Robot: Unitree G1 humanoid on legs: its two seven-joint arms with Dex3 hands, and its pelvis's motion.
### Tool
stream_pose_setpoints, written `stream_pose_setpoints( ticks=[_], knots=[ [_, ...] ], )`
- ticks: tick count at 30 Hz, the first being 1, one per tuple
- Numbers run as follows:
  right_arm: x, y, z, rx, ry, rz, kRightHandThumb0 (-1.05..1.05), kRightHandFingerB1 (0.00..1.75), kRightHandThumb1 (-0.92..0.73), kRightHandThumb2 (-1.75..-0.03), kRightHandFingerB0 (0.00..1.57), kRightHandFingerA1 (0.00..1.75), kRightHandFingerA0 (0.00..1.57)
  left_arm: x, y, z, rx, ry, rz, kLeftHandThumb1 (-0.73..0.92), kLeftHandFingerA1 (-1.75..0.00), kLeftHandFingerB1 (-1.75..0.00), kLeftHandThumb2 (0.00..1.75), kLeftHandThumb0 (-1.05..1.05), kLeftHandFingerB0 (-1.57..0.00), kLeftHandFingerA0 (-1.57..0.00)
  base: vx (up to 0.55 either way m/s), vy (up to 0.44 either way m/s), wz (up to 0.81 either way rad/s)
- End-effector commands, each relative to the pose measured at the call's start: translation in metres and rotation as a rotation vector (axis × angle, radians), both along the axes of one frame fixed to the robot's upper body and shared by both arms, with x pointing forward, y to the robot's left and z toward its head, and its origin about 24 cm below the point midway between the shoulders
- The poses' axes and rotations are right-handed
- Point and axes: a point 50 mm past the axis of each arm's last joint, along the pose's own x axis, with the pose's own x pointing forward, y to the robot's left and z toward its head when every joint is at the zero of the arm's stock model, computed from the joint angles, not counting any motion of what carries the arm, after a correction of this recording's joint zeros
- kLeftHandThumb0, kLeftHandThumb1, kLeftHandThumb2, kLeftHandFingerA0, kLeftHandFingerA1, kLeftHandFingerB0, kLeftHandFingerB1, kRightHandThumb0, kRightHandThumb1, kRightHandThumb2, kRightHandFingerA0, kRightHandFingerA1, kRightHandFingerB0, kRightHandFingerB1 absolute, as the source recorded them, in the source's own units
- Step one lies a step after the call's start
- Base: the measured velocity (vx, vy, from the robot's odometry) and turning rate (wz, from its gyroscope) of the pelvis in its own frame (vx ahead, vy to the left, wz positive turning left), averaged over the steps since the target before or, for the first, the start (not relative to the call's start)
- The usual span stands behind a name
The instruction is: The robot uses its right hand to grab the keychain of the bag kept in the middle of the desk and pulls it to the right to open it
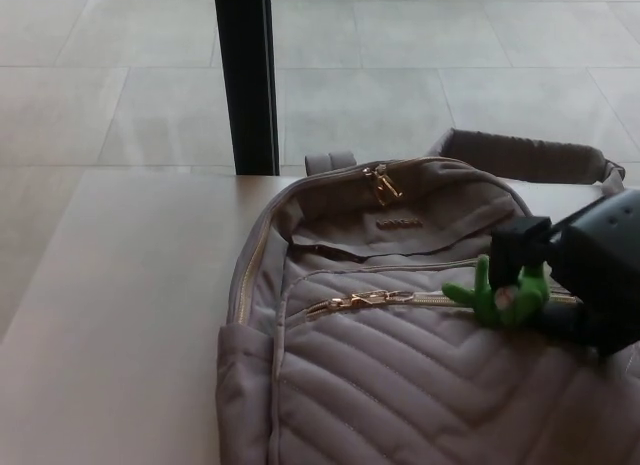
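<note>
Grey quilted fabric bag point(400, 385), lying flat on the pale table point(120, 315), filling the lower centre and right of the frame. Front pocket zipper point(370, 301), gold-toned, runs across the bag's middle. Green keychain figure point(498, 297) at centre right, pinched in the black right hand point(585, 280), which enters from the right edge. Top zipper pulls point(380, 183) near the bag's upper edge. Dark post point(245, 80) stands upper centre.
</note>
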Motion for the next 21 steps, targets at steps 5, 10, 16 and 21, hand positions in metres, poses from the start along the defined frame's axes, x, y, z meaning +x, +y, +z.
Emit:
stream_pose_setpoints(
  ticks=[5, 10, 16, 21],
  knots=[
    [-0.005, -0.031, -0.032, -0.125, 0.05, -0.073, -0.28, 1.42, -0.46, -1.1, 0.75, 1.73, 1.14, -0.004, 0.0, 0.0, -0.002, -0.008, 0.022, 0.92, -0.5, -0.37, 0.8, -0.85, -0.35, -0.45, 0.0, 0.0, 0.0],
    [-0.002, -0.049, -0.03, -0.18, -0.001, -0.095, -0.3, 1.52, -0.42, -1.08, 0.78, 1.75, 0.96, -0.007, 0.001, 0.002, -0.001, -0.016, 0.035, 0.79, -0.6, -0.51, 1.17, -0.8, -0.29, -0.41, 0.0, 0.0, 0.0],
    [0.001, -0.066, -0.021, -0.197, -0.024, -0.14, -0.3, 1.55, -0.36, -1.1, 0.76, 1.75, 0.94, -0.01, 0.001, 0.002, -0.006, -0.015, 0.038, 0.92, -0.52, -0.39, 0.79, -0.88, -0.34, -0.42, 0.0, 0.0, 0.0],
    [0.001, -0.076, -0.011, -0.142, -0.058, -0.174, -0.26, 1.62, -0.37, -1.14, 0.7, 1.75, 0.92, -0.013, 0.0, 0.001, -0.013, -0.013, 0.042, 0.92, -0.52, -0.39, 0.83, -0.89, -0.31, -0.42, 0.0, 0.0, 0.0]
  ],
)
